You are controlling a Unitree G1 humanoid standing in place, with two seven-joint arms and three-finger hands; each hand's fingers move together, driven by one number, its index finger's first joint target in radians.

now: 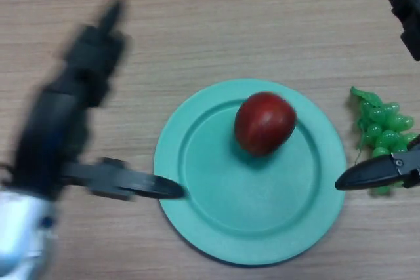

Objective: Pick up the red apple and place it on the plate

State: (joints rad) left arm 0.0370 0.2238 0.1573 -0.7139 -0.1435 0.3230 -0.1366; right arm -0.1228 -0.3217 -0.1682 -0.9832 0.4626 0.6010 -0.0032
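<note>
A red apple rests on the teal plate, in its upper right part. My left hand is to the left of the plate, open, its thumb tip reaching the plate's left rim and its fingers stretched up and away. It holds nothing. My right hand shows at the right edge, open, with one finger pointing at the plate's right rim and another part at the top right corner.
A bunch of green grapes lies on the wooden table just right of the plate, partly behind my right hand's finger.
</note>
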